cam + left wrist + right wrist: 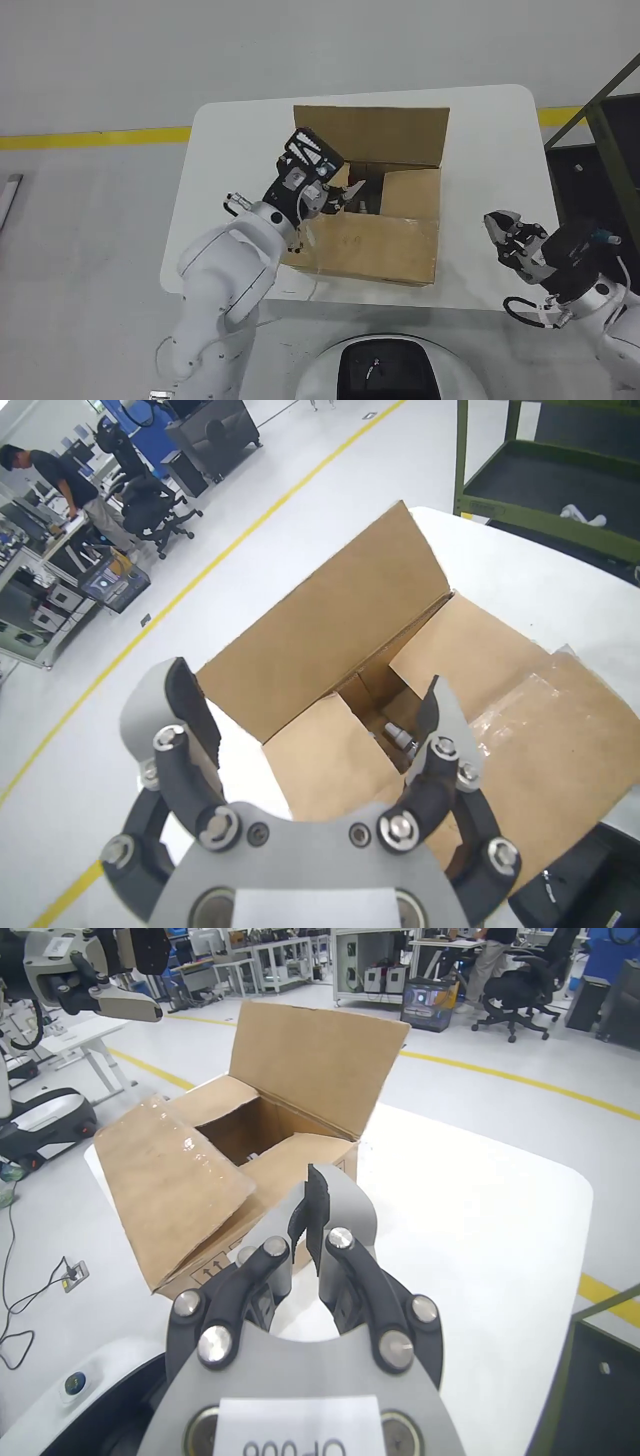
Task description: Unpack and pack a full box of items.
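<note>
A brown cardboard box stands mid-table with its far flap upright and the other flaps partly folded over the opening. My left gripper hovers open above the box's left side; in the left wrist view its gripper has its fingers spread wide over the gap between the flaps. A small grey cylindrical item lies down inside the box. My right gripper is shut with nothing in it, above the table to the right of the box; its fingertips are pressed together.
The white table has bare room to the right of and behind the box. A green shelf cart stands just past the table's right edge. A yellow floor line runs behind.
</note>
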